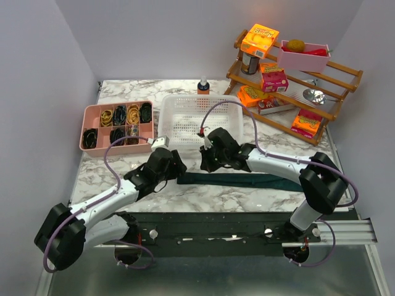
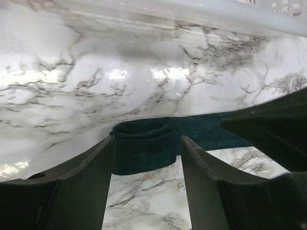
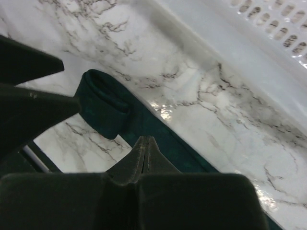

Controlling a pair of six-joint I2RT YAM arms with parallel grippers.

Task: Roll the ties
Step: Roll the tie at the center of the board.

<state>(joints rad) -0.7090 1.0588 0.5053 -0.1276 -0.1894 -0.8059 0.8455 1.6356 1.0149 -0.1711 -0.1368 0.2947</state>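
2 white arms [image 1: 106, 202], black joints [image 1: 321, 185], lilac cables [image 1: 105, 159], dark gripper [image 2: 146, 140] fingers [image 2: 81, 184]

Overhead glare streaks the table [image 2: 168, 74], and the left hand [image 2: 146, 143] seems defocused.

Veined white marble tabletop [image 1: 234, 196] under glare, plain pale walls [image 1: 160, 37]

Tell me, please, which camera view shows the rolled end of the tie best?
The left wrist view: the tie has its rolled end close and centred, loop visible. The right wrist shows that end off-centre; the top external shows only the flat strip.
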